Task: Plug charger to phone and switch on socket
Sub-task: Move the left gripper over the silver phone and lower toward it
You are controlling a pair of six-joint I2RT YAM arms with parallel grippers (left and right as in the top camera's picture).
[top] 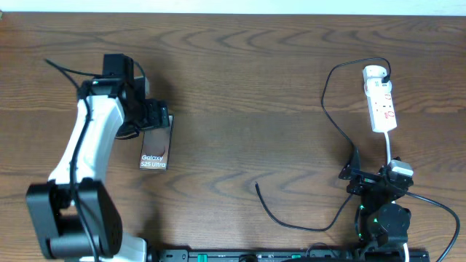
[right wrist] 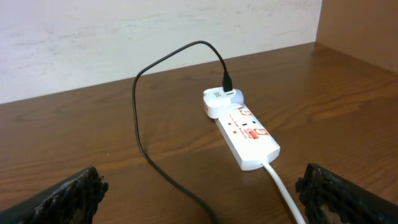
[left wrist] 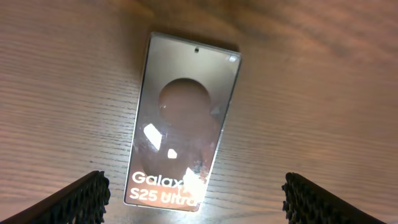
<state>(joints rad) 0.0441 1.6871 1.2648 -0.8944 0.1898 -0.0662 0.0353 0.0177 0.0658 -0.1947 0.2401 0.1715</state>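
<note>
Phone (top: 156,150) lies flat, face up, on the left of the tabletop (top: 247,87), "Galaxy" lettering toward the robot; left fingers (left wrist: 78,200) spread wide either side of its lettered end, clear of its edges, gripping nothing; socket (right wrist: 249,134) at far right, white adapter (right wrist: 221,101) in its far end; charger (right wrist: 135,106) runs from the adapter, and we see its plug tip (top: 257,187) loose on the tabletop, well apart from the phone; right fingers (right wrist: 68,196) wide open, empty, near the socket's white cord (right wrist: 283,193).
</note>
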